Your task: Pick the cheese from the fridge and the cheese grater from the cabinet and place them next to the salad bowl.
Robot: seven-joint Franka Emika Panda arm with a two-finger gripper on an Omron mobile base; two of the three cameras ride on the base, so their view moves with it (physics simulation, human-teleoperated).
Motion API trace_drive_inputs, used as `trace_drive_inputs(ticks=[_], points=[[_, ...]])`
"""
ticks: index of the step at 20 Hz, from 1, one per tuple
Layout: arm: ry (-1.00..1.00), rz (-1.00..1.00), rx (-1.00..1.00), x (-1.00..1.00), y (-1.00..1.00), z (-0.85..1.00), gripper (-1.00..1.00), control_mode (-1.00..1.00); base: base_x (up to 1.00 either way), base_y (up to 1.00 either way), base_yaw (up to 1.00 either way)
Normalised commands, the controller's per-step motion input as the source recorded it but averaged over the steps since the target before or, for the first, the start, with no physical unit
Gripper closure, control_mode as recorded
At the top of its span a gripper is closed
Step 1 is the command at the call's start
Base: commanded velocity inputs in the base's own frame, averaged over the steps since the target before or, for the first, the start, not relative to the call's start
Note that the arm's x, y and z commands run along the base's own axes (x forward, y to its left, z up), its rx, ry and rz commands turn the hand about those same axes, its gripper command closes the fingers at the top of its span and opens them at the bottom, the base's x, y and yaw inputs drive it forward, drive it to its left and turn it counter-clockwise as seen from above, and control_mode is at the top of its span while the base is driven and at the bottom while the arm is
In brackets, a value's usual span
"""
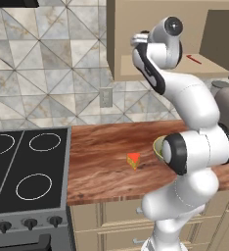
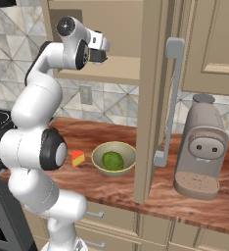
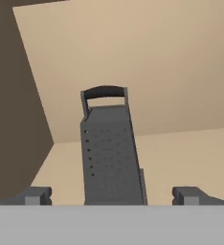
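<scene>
We note the cheese grater (image 3: pixel 111 153) upright on the cabinet (image 3: pixel 181 95) shelf: slim, dark grey, perforated, tapering to a black handle. The gripper (image 3: pixel 111 195) stands spread wide, astride it.

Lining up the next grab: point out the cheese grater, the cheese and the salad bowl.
cheese grater (image 3: pixel 111 158), hand view, perforated front face.
cheese (image 2: pixel 78 158), right base view, red top.
salad bowl (image 2: pixel 129 158), right base view, right rim.
</scene>
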Motion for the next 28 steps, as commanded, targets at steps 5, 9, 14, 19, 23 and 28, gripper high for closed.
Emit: trace_drive_inputs(ticks=[5, 9, 14, 19, 23, 28], points=[[0.0, 0.0, 0.0, 0.11, 0.0, 0.02, -1.0, -1.0, 0.0, 0.0, 0.0], [0.0, 0.0, 0.0, 0.1, 0.0, -0.07, -1.0, -1.0, 0.0, 0.0, 0.0], [0.0, 0.0, 0.0, 0.2, 0.0, 0.0, -1.0, -1.0, 0.0, 0.0, 0.0], [0.0, 0.0, 0.0, 0.16, 0.0, 0.0, -1.0, -1.0, 0.0, 0.0, 0.0], [0.0, 0.0, 0.0, 0.05, 0.0, -0.02, -1.0, -1.0, 0.0, 0.0, 0.0], [0.0, 0.0, 0.0, 0.05, 0.0, -0.04, -1.0, -1.0, 0.0, 0.0, 0.0]])
